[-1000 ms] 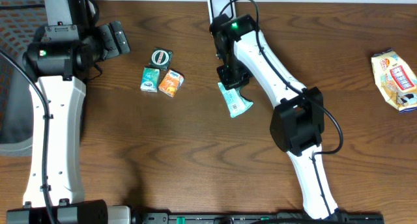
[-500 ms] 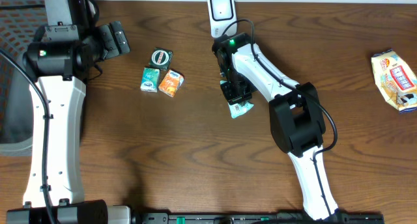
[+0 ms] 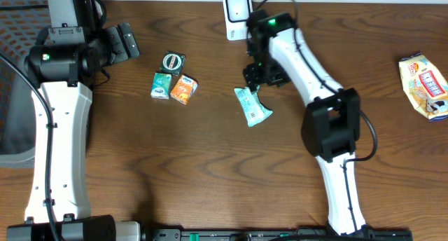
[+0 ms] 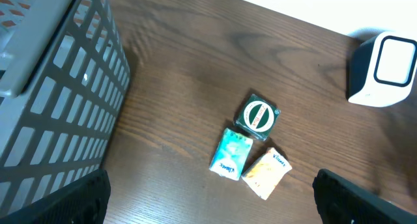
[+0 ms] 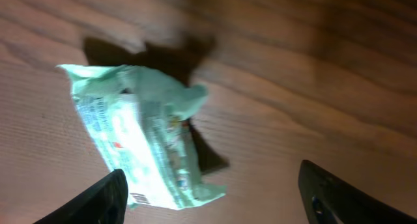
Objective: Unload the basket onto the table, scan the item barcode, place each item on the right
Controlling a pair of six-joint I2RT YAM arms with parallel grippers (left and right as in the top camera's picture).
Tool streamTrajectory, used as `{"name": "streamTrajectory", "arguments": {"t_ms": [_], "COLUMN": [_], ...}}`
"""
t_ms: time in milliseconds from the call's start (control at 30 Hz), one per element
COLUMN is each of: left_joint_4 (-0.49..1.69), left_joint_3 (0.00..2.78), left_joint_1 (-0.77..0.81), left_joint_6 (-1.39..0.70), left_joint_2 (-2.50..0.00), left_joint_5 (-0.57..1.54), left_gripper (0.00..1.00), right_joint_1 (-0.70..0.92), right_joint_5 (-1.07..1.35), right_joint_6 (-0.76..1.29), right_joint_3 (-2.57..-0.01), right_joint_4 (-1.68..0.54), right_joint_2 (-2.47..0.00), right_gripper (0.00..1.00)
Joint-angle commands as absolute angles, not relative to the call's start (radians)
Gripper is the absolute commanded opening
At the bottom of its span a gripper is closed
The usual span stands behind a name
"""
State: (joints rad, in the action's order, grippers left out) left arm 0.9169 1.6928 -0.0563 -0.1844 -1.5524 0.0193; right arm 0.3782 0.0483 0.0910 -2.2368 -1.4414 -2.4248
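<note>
At the far left stands the mesh basket (image 4: 58, 107), and my left tool (image 3: 124, 42) hangs beside it with its fingers spread wide and nothing in them. The dark green pack, teal pack (image 3: 162, 85) and orange pack (image 3: 183, 89) lie together on the desk (image 3: 210, 171), none of them at the scanner (image 3: 237, 10). My right tool (image 3: 255, 74) sits just below the scanner, jaws apart and empty. The green packet (image 3: 252, 105) lies crumpled on the desk just under it, gripped by nothing. I cannot tell whether its code has been read. The snack bag (image 3: 425, 85) waits far right, so I judge most of the scanning remains.
</note>
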Motion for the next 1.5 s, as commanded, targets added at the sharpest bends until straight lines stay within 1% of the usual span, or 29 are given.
{"name": "streamTrajectory", "arguments": {"t_ms": [0, 133, 300, 333, 433, 467, 500, 533, 567, 633, 733, 767, 833, 1067, 1200, 1367, 1467], "left_joint_4": [0.92, 0.92, 0.92, 0.92, 0.92, 0.92, 0.92, 0.92, 0.92, 0.92, 0.92, 0.92, 0.92, 0.92, 0.92, 0.92, 0.92], "left_joint_3": [1.689, 1.689, 1.689, 1.689, 1.689, 1.689, 1.689, 1.689, 1.689, 1.689, 1.689, 1.689, 1.689, 1.689, 1.689, 1.689, 1.689], "left_joint_1": [-0.056, -0.056, -0.056, -0.056, -0.056, -0.056, -0.056, -0.056, -0.056, -0.056, -0.056, -0.056, -0.056, -0.056, -0.056, -0.056, -0.056], "left_joint_6": [-0.193, -0.193, -0.193, -0.192, -0.193, -0.192, -0.193, -0.193, -0.193, -0.193, -0.193, -0.193, -0.193, -0.193, -0.193, -0.193, -0.193], "left_joint_2": [-1.558, -1.558, -1.558, -1.558, -1.558, -1.558, -1.558, -1.558, -1.558, -1.558, -1.558, -1.558, -1.558, -1.558, -1.558, -1.558, -1.558], "left_joint_5": [0.007, 0.007, 0.007, 0.007, 0.007, 0.007, 0.007, 0.007, 0.007, 0.007, 0.007, 0.007, 0.007, 0.007, 0.007, 0.007, 0.007], "left_gripper": [0.97, 0.98, 0.98, 0.98, 0.98, 0.98, 0.98, 0.98, 0.98, 0.98, 0.98, 0.98, 0.98, 0.98, 0.98, 0.98, 0.98], "right_joint_1": [0.328, 0.311, 0.288, 0.285, 0.281, 0.281, 0.281, 0.281, 0.281, 0.281, 0.281, 0.281, 0.281, 0.254, 0.212, 0.187, 0.176], "right_joint_5": [0.291, 0.397, 0.486, 0.501, 0.551, 0.559, 0.561, 0.56, 0.561, 0.561, 0.587, 0.606, 0.691, 0.915, 1.11, 1.132, 1.128], "right_joint_6": [-0.025, -0.093, -0.096, -0.096, -0.095, -0.096, -0.095, -0.095, -0.095, -0.095, -0.091, -0.091, -0.091, -0.091, -0.091, -0.091, -0.091], "right_joint_3": [-2.201, -2.148, -2.059, -2.04, -1.996, -1.985, -1.964, -1.946, -1.93, -1.905, -1.892, -1.892, -1.897, -1.978, -2.12, -2.282, -2.32], "right_joint_4": [-1.417, -1.38, -1.332, -1.312, -1.274, -1.267, -1.252, -1.24, -1.226, -1.206, -1.195, -1.195, -1.188, -1.178, -1.178, -1.231, -1.254], "right_joint_2": [-2.426, -2.426, -2.426, -2.426, -2.426, -2.426, -2.426, -2.426, -2.426, -2.426, -2.426, -2.426, -2.426, -2.426, -2.426, -2.409, -2.367], "right_gripper": [0.81, 0.82, 0.82, 0.8, 0.72, 0.7, 0.66, 0.61, 0.5, 0.36, 0.21, 0.17, 0.01, 0.01, 0.01, 0.01, 0.01]}}
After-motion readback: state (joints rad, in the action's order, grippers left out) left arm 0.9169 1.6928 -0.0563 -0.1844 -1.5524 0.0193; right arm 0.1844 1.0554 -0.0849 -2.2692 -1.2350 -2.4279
